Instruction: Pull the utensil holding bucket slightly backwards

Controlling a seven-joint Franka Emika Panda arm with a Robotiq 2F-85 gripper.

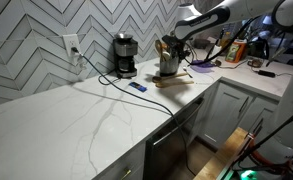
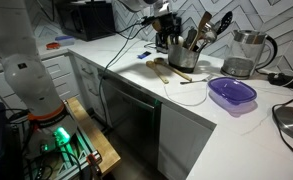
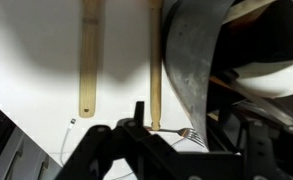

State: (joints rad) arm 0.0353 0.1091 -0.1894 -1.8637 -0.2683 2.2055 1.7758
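The metal utensil bucket (image 1: 168, 63) stands on the white counter, full of wooden and dark utensils, and shows in both exterior views (image 2: 183, 56). My gripper (image 1: 175, 44) hangs right over its rim (image 2: 170, 36). In the wrist view the bucket's shiny wall (image 3: 191, 60) rises between my two dark fingers (image 3: 191, 122). The left finger stands apart from the wall, with a gap where a fork (image 3: 182, 133) on the counter shows. The fingers are spread wide and not closed on the wall.
Two wooden utensils (image 3: 89, 60) lie on the counter beside the bucket (image 2: 164, 70). A coffee maker (image 1: 124, 55) with its cable stands close by. A glass kettle (image 2: 247, 52) and a purple lid (image 2: 232, 93) are on the other side. A blue object (image 1: 136, 87) lies on the counter near the coffee maker.
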